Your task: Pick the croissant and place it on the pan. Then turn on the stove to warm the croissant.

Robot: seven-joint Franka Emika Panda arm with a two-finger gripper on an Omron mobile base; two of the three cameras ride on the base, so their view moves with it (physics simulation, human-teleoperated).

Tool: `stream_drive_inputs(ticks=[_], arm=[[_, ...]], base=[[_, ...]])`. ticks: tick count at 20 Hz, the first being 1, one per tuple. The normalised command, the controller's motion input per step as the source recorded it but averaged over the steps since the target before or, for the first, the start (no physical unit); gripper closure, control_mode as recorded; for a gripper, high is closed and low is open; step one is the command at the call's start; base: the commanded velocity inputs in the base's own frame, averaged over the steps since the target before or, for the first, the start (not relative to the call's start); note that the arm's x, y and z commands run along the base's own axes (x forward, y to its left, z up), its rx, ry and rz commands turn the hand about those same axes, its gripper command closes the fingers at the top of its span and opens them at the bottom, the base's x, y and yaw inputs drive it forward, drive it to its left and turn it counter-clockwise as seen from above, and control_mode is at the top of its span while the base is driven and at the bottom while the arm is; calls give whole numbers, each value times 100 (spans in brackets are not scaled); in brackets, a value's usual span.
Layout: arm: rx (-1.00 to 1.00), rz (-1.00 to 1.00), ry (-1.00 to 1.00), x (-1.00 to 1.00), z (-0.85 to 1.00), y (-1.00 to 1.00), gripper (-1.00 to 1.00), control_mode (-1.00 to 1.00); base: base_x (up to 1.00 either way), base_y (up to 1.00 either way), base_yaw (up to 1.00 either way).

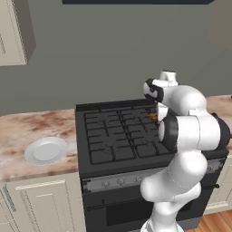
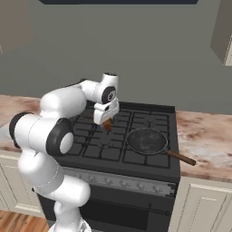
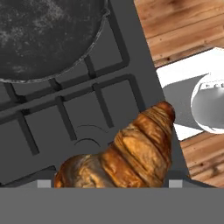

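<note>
Gripped in the hand (image 2: 107, 123), croissant (image 3: 127, 153) hangs above the stove (image 2: 113, 149), beside the pan (image 2: 147, 140)

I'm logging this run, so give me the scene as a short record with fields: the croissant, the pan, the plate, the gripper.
croissant: golden-brown, held in the gripper above the stove grates
pan: dark, nothing in it, on the stove's front right burner, brown handle pointing right
plate: white, bare, on the counter left of the stove
gripper: jaws closed on the croissant, left of the pan
</note>
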Motion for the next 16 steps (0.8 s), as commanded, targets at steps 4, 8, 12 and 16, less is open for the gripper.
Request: stream_drive_inputs(ticks=[4,8,12,16], arm=[[-7,-10,-6,0,-2,-70,100,-100],[-2,-9,0,0,-3,-68,100,-100],[0,-8,0,1,0,-72,100,-100],[0,-4,0,6,-5,-59,100,-100]], base=[[0,0,0],[0,0,0],[0,0,0],[0,0,0]])
